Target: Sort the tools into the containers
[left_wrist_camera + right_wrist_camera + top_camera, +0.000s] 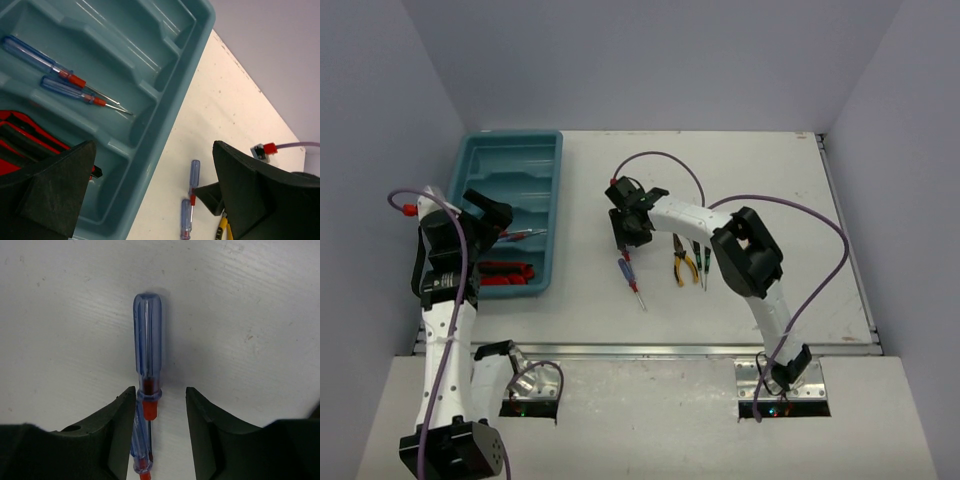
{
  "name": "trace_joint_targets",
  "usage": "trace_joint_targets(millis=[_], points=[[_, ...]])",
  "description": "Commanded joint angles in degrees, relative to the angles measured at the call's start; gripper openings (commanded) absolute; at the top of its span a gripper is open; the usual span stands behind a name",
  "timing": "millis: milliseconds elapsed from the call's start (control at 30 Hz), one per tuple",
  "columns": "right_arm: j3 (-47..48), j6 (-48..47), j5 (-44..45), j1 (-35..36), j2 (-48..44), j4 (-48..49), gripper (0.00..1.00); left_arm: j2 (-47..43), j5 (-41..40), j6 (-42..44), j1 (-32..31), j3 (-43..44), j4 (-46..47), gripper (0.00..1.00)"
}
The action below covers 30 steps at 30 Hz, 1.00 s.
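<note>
The teal tray stands at the far left. One compartment holds two blue-handled screwdrivers. The nearest compartment holds red-handled tools. My left gripper hangs wide open and empty over the tray's left part. My right gripper is down on the table, open astride the red collar of a blue screwdriver. Its left finger touches that screwdriver and its right finger stands apart. A second blue screwdriver lies just in front of the first. Yellow pliers and thin green-and-black screwdrivers lie to the right.
The right arm's forearm and purple cable arch over the middle of the table. The left arm's cable loops beside the tray's left wall. Grey walls close in the table on three sides.
</note>
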Motion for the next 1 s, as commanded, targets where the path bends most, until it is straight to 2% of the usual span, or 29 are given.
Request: trace_joint_targets(millis=[0,133,300,433,567,667,767,833,967], points=[[4.34,-0.74,1.13,0.46,2.31,-2.05,0.44,-0.63,3.14,3.79,0.35,-1.52,1.58,1.0],[4.86,-0.97,1.59,0.46,3.94,-2.23,0.37,0.46,5.08,3.82,0.36,-1.91,1.69,1.0],[4.28,-1.01,6.63,0.46,5.79,-4.57,0.23,0.14,7.73,4.0,0.32,-2.74,2.61,1.0],[1.72,-0.92,10.56,0.39,1.3,-4.57,0.1,1.86,16.26,1.67,-0.6,-5.55,6.71,1.0],[-4.44,-2.15,10.04,0.37,-7.09,-1.24,0.0,2.96,19.97,-0.75,-6.39,-6.74,12.31,1.0],[-14.57,-4.13,-1.46,0.28,-19.93,6.51,0.0,2.78,25.86,-5.69,-13.1,-9.59,23.61,1.0],[-25.54,-5.83,-19.78,0.28,-31.44,18.19,0.0,3.74,33.24,-12.69,-15.72,-13.48,37.97,1.0],[-30.26,-4.67,-30.29,0.26,-35.47,27.04,0.0,4.1,33.22,-15.43,-19.17,-15.27,44.29,0.99],[-35.1,1.11,-38.91,0.21,-41.69,35.99,0.0,2.32,29.1,-17.68,-24.56,-17.25,51.57,0.91]])
